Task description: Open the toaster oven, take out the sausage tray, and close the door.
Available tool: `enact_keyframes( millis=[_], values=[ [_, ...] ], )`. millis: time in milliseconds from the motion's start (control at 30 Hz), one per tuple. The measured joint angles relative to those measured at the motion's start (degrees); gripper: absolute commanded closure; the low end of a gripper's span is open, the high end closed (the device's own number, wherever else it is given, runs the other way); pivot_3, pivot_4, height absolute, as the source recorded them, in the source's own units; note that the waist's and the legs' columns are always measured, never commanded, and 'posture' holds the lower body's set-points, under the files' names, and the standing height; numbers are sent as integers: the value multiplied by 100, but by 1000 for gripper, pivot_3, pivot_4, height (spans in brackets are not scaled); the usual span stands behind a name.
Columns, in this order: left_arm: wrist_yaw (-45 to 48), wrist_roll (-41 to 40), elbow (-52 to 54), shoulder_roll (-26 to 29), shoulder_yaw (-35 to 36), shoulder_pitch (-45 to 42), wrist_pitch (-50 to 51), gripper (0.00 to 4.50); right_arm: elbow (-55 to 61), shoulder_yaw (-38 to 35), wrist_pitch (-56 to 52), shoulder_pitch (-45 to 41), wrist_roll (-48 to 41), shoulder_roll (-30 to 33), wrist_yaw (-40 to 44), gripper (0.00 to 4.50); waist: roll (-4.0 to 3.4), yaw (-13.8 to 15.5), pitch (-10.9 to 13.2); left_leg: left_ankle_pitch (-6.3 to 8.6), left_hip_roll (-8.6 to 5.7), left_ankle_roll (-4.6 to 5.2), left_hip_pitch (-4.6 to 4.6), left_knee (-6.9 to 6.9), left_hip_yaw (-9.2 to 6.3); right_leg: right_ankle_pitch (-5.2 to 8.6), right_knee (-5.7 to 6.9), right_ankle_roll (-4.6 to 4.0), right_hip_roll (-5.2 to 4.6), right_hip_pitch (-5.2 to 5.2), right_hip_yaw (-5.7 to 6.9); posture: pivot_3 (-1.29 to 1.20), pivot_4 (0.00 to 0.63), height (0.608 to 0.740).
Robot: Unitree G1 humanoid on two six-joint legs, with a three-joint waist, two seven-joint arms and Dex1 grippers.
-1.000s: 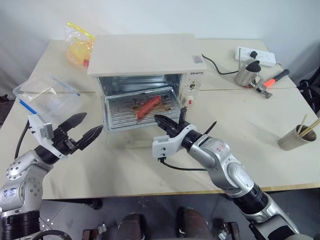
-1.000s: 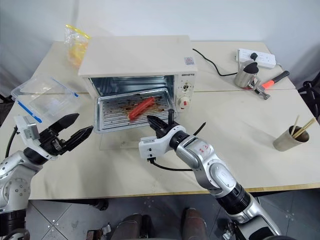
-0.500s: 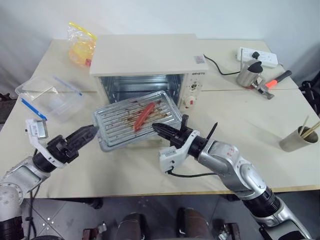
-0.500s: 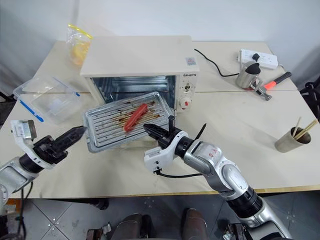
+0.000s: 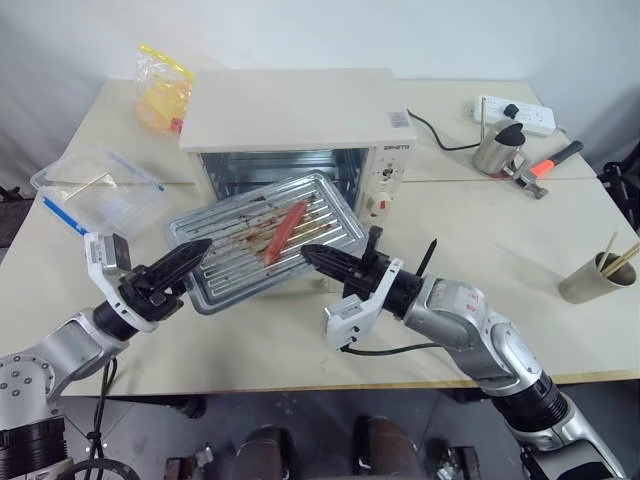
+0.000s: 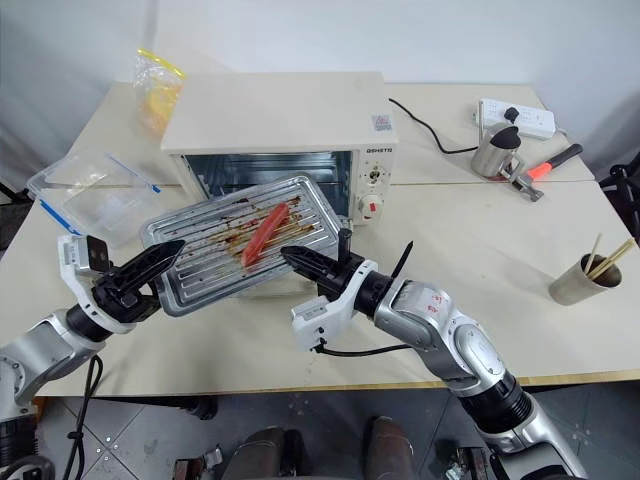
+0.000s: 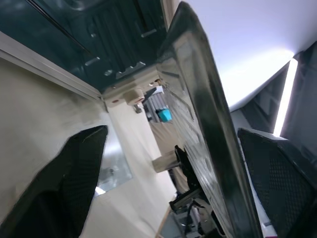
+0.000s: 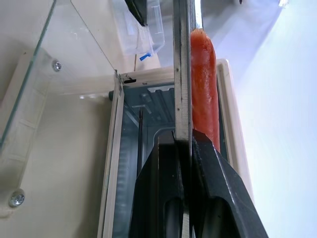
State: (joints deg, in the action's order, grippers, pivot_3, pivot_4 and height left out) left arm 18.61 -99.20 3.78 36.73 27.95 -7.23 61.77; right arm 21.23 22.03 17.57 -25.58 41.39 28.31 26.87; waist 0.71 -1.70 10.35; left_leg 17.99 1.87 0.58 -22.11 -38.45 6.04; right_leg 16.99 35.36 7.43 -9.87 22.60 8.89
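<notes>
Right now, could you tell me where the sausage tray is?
The sausage tray is out of the toaster oven, in the air just before its open front, tilted. The right hand pinches its near edge; the left hand straddles its left end.

Cream toaster oven at twelve o'clock, door down; sausage tray — silvery, stained, one red sausage — tilts just outside at six.

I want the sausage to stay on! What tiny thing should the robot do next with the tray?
Probably close the left tool on the tray's left edge. The tray is out of the oven, tilted in the air, pinched only by the right tool on one edge. The left tool's fingers sit on either side of the other edge, so gripping there should steady the sausage.
</notes>
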Motion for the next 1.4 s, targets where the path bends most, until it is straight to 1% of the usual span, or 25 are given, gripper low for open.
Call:
enact_keyframes(
  millis=[267,367,400,567,633,700,833,867,900,933,1067,1200,1267,1367,1400],
  values=[
    [-264,-522,-4,3,-167,18,2,3616,-98,0,85,0,-168,23,170,4500,0,3,0,0,0,0,0,-1,0,0,-1,0,0,-1,-2,0,150,740],
    [-512,-632,56,19,-257,202,-10,4363,-109,1,139,0,-173,49,293,4500,0,5,0,0,0,0,0,0,-1,0,-2,0,0,-1,-2,0,150,740],
    [-557,-678,77,18,-283,254,-10,4486,-109,1,160,0,-173,64,332,4500,0,6,0,0,0,0,1,-1,-1,0,-3,0,0,-2,-2,0,150,740],
    [-801,-943,295,9,-316,592,-171,4486,-109,1,239,1,-267,64,520,4500,0,5,0,0,0,0,1,0,0,1,-5,-1,0,-2,-5,0,150,740],
    [-941,-1059,423,-39,-335,759,-276,4500,-109,0,240,1,-394,71,644,3871,0,8,0,0,1,0,1,-1,-2,1,-7,-2,0,-4,-5,0,150,740],
    [-1067,-1175,479,-110,-431,879,-382,4500,-108,-54,208,-12,-735,49,698,3288,0,11,0,0,0,0,1,-1,-2,1,-10,-2,0,-6,-4,0,150,740],
    [-1226,-1331,706,-236,-485,1068,-550,4500,-108,-106,93,-19,-1294,52,968,1927,0,11,0,0,0,1,0,-2,-3,1,-21,-2,1,-11,-4,0,150,740],
    [-1248,-1336,724,-253,-485,1108,-574,4500,-108,-112,86,-19,-1385,57,1019,1775,0,12,0,0,0,1,1,-1,-3,1,-24,-2,2,-12,-4,0,150,740],
    [-1275,-1336,742,-270,-489,1153,-601,4500,-108,-112,74,-19,-1485,82,1092,1406,0,12,0,1,0,1,0,-1,-3,1,-24,-2,3,-13,-4,0,150,740],
    [-1300,-1335,762,-295,-494,1206,-628,4500,-108,-112,32,-19,-1604,128,1190,1213,0,13,0,0,0,1,1,-1,-3,1,-25,-2,4,-13,-4,0,150,740],
    [-1435,-1310,843,-452,-500,1393,-757,4500,-115,-177,-320,-19,-2282,185,1649,8,0,14,0,1,1,1,0,-1,-2,1,-28,-3,5,-14,-4,0,150,740],
    [-1558,-1308,959,-750,-456,1426,-911,4500,-387,-247,-673,-102,-3379,344,2358,8,0,15,0,2,0,3,0,-2,-2,1,-36,-3,6,-19,-3,0,150,740],
    [-1611,-1308,970,-803,-419,1435,-950,4500,-531,-271,-763,-104,-3711,433,2605,8,0,16,0,2,1,3,0,-1,-3,1,-35,-3,6,-19,-2,0,150,740],
    [-1642,-1307,1076,-896,-367,1563,-959,4500,-713,-503,-917,-100,-4767,465,3182,8,0,20,0,3,0,6,-1,-1,-3,1,-38,-3,5,-19,-2,0,150,740],
    [-1624,-1307,1181,-927,-330,1704,-942,4500,-759,-665,-997,-72,-5316,545,3545,8,0,20,0,5,0,8,-1,0,-3,1,-41,-3,5,-21,-2,0,150,740]
  ],
)
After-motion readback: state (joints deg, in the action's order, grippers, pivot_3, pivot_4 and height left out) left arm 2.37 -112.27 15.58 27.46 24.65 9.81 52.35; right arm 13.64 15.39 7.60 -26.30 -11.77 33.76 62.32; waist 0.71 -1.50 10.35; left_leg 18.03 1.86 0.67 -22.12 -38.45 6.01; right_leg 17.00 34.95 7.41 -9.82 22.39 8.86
